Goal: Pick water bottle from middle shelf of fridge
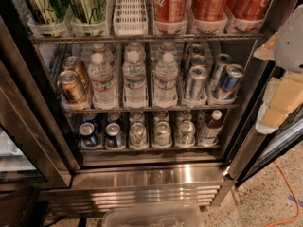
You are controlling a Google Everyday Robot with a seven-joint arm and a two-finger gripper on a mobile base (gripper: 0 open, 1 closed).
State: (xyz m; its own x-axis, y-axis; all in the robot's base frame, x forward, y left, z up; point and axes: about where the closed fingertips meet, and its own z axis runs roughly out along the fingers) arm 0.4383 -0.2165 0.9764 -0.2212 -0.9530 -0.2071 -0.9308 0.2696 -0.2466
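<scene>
The fridge [147, 178] stands open in front of me, with a dark frame and a shiny steel base. On the middle shelf [142, 109], three clear water bottles with white caps stand in the front row: left [102, 79], centre [134, 78] and right [165, 77], with more behind them. Bronze cans [71, 86] stand to their left and silver-blue cans [195, 82] to their right. My gripper [279, 103], white and pale yellow, hangs at the right edge, outside the fridge, level with the middle shelf and apart from the bottles. It holds nothing that I can see.
The top rack holds green cans [87, 4] and red cola cans [208, 1]. The bottom rack holds short small cans [137, 134] and a small bottle [209, 126]. A clear plastic bin [151, 216] sits on the floor in front. An orange cable [289, 197] lies at the right.
</scene>
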